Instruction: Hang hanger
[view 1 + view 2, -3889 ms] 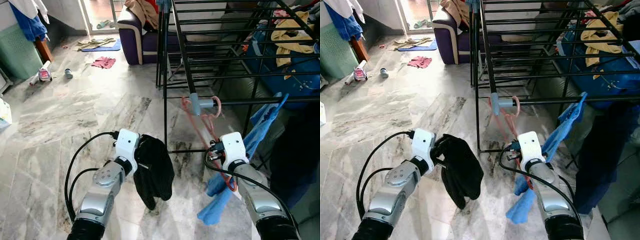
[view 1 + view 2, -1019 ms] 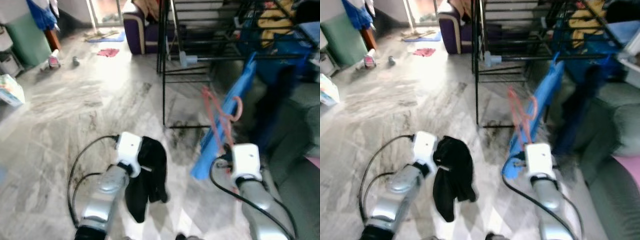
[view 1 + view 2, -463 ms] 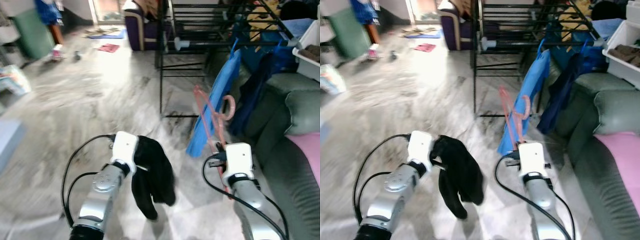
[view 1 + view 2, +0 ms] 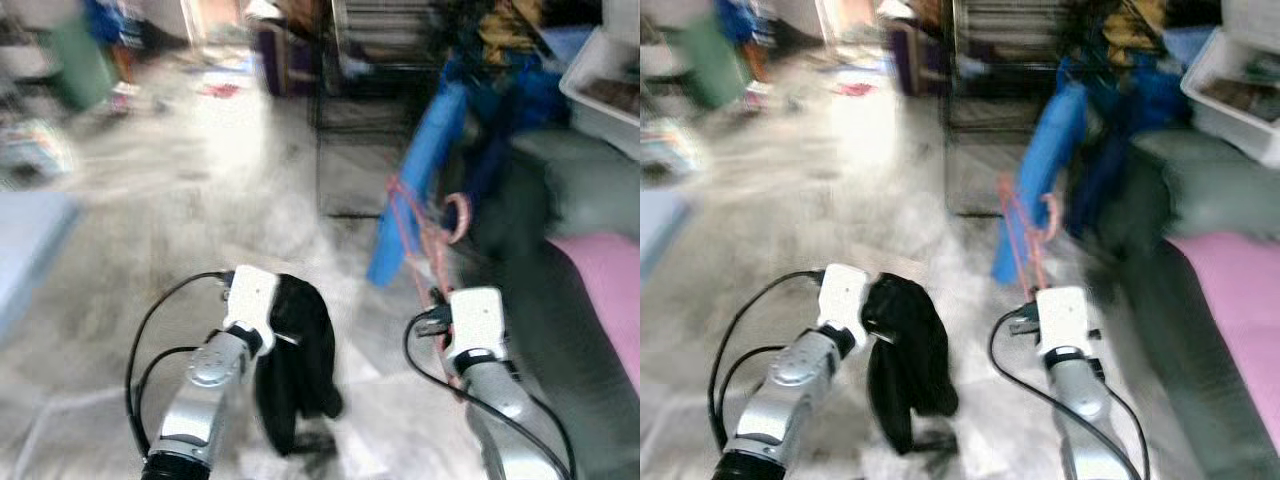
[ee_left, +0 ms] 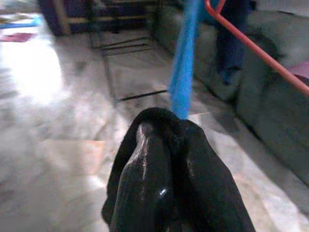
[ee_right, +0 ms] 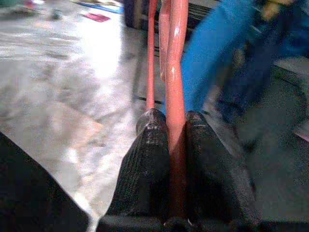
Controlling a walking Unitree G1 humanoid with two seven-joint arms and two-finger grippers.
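**Hanger gripped upright, black cloth in the other arm**

The right gripper [image 6: 176, 140] is holding its jaws pressed tight on the shaft of the orange hanger [image 4: 430, 235], which is standing with its long axis running up and away from the wrist, hook at the far top. The left gripper [image 4: 275, 325] is carrying a black garment [image 4: 295, 365] draped over its jaws; whether they are together I cannot tell. The right wrist view is showing the clamp clearly; the blurred head views are showing a blue cloth [image 4: 415, 190] hanging just behind the hanger, above the marble floor [image 4: 150, 250].
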